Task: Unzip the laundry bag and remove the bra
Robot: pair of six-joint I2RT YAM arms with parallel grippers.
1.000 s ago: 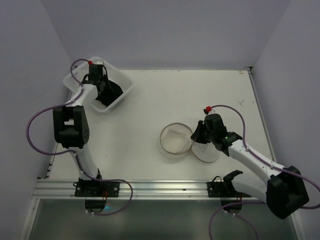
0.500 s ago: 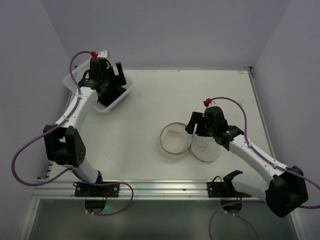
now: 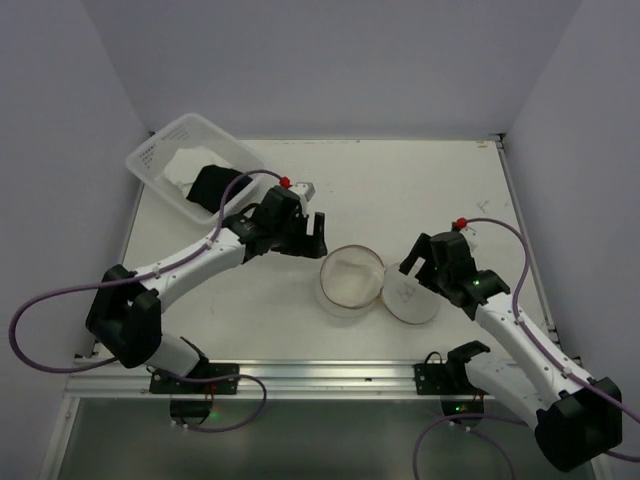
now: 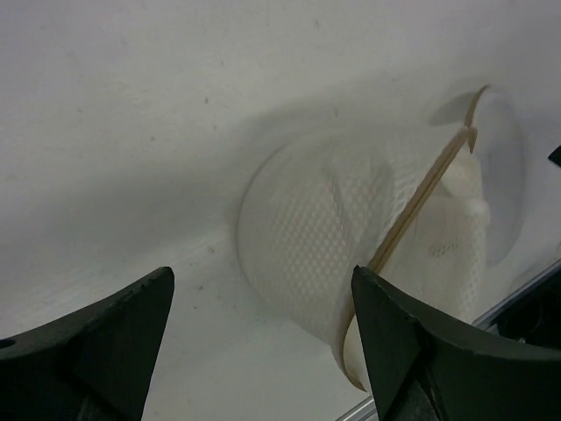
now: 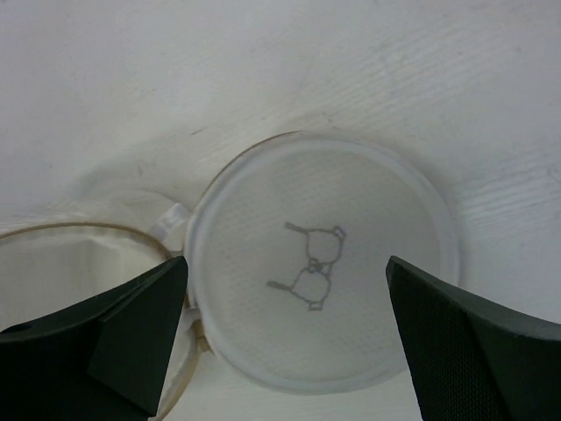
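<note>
The laundry bag lies unzipped at mid-table, its round lid folded flat to the right. The lid's pictogram faces up. The black bra lies in the clear tub at the back left. My left gripper hovers just left of the bag, open and holding nothing. In the left wrist view the mesh wall and tan rim lie ahead of the left gripper. My right gripper is open above the lid, and its fingers straddle the lid without touching it.
A white cloth lies beside the bra in the tub. Walls close in the table on the left, back and right. An aluminium rail runs along the near edge, holding both arm bases.
The left arm left the tub and swung right to the bag, with the bra left behind in the tub. The right gripper opened, let go of the bag and backed off slightly.
</note>
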